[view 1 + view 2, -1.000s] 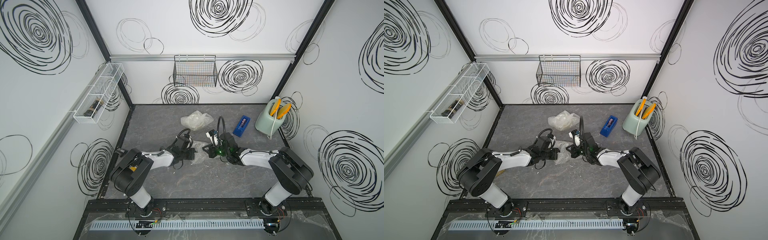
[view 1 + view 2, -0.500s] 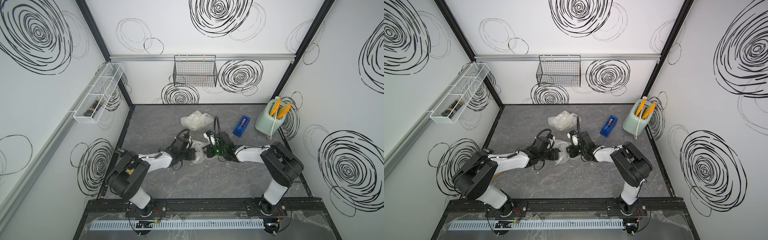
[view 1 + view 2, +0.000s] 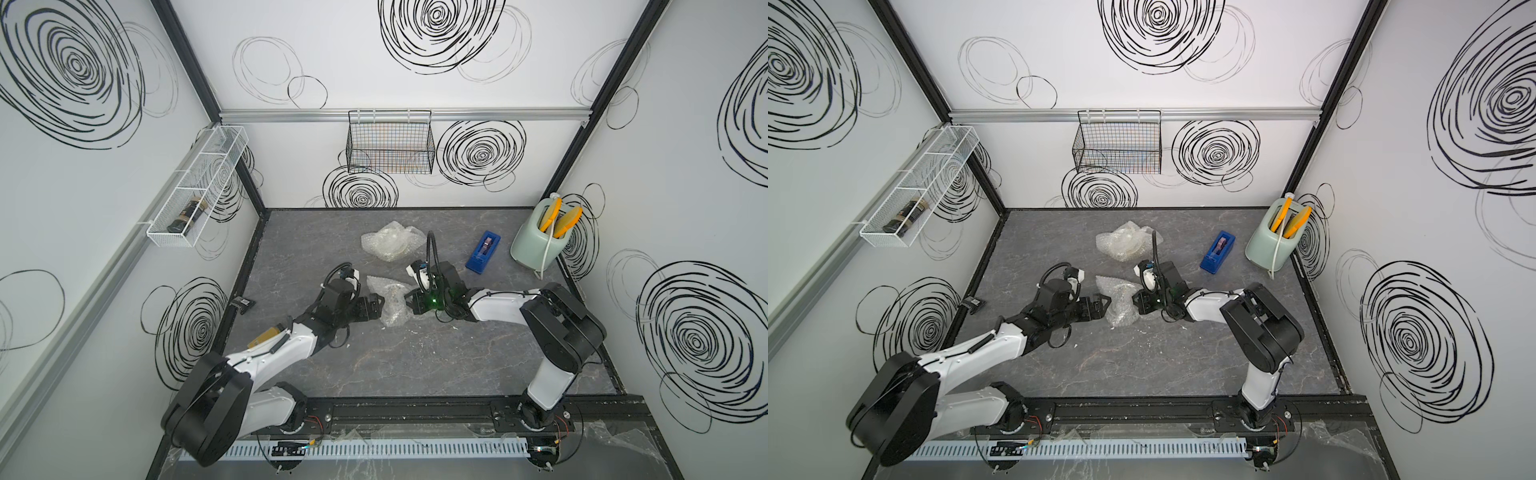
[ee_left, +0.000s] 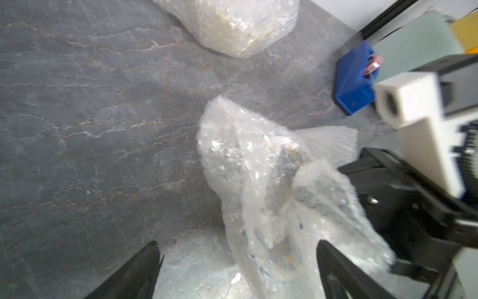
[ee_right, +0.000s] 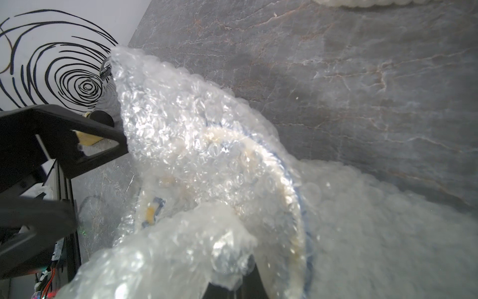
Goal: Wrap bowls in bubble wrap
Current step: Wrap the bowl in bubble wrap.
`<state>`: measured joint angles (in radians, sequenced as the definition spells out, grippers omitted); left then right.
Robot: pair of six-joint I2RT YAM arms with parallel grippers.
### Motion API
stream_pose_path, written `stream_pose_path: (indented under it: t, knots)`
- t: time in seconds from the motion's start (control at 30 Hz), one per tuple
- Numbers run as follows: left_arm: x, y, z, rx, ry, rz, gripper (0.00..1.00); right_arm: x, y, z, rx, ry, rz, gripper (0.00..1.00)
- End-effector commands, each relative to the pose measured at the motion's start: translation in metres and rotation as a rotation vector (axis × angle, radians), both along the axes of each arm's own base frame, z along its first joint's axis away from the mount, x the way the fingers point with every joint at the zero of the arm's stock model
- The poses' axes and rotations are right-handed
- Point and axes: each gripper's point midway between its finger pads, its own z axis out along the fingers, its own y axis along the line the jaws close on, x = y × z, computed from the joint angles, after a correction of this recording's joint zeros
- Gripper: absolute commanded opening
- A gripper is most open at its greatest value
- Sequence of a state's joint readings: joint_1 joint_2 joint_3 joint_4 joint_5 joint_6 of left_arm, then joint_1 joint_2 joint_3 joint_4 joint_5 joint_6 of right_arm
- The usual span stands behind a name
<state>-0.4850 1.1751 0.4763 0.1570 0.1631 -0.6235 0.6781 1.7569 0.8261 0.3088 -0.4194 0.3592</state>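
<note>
- Left claw (image 3: pixel 379 305) gapes wide and holds nothing, with its fingers (image 4: pixel 137 274) on either side of the crumpled bubble wrap (image 3: pixel 392 307). The wrap lies nearer than the blue tape dispenser (image 3: pixel 483 251) and to its left.
- Right claw (image 3: pixel 409 301) is clenched on a fold of that wrap.
- Through the whitish film a tilted bowl (image 5: pixel 289 178) shows, white with a blue rim.
- Farther back, left of the dispenser, a second bundle (image 3: pixel 388 245) of wrap sits alone.
- Since a second ago the left one has spread open, and the right one has hardly moved.
</note>
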Motion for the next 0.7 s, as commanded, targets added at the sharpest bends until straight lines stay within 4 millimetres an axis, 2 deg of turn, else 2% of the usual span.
stream_pose_path:
  t: [0.0, 0.13, 0.3, 0.5, 0.67]
  knots:
    - [-0.009, -0.021, 0.040, -0.149, -0.109, -0.097, 0.96, -0.002, -0.004, -0.013, -0.036, 0.050, -0.009, 0.00]
    - [-0.019, -0.038, 0.049, -0.071, -0.161, -0.158, 0.97, -0.003, -0.003, -0.014, -0.034, 0.053, -0.001, 0.00]
    - [-0.019, -0.055, 0.027, 0.049, -0.090, -0.184, 0.96, -0.005, -0.003, -0.016, -0.038, 0.060, 0.008, 0.00]
    - [-0.009, -0.053, 0.010, 0.188, -0.049, -0.133, 0.96, -0.007, -0.003, -0.016, -0.038, 0.065, 0.014, 0.00]
    - [0.007, -0.037, -0.004, 0.260, -0.008, -0.046, 0.97, -0.008, -0.003, -0.014, -0.038, 0.066, 0.017, 0.00]
